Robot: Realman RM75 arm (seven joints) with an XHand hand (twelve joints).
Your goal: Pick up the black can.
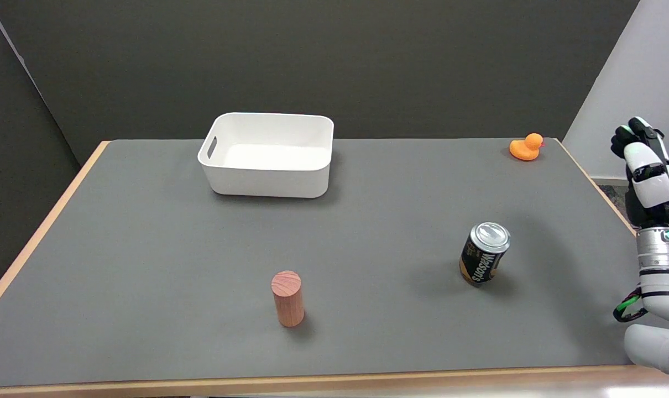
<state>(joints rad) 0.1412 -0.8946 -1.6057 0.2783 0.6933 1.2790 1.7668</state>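
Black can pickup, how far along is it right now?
Nothing looks done yet. The black can stands upright on the gray table, untouched. The right hand is raised off the table's right edge, well apart from the can and holding nothing. Left to do: reach over to the can, close the hand around it and lift it off the table.
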